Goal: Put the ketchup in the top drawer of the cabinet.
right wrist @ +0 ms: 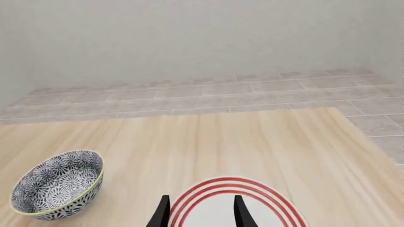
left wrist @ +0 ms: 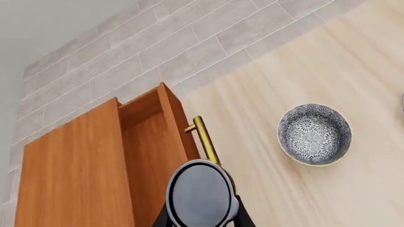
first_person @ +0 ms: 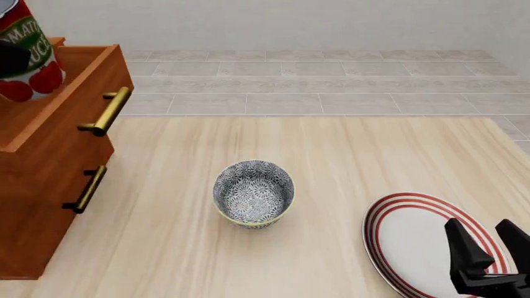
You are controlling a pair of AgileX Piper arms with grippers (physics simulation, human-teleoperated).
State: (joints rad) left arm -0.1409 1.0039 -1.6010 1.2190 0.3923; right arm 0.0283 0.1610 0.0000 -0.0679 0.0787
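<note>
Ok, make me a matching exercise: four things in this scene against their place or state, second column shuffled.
Things:
1. ketchup
2. top drawer
3. bowl
4. plate

States:
A. pulled open
B. mid-table, empty
C. under the right gripper
D. held in the air over the cabinet

Pairs: 1-D, 2-A, 3-B, 4-C

Top drawer (first_person: 58, 93) stands open upward, unobstructed. Bowl (first_person: 253, 193) and plate (first_person: 422, 245) occupy the table (first_person: 331, 155).
</note>
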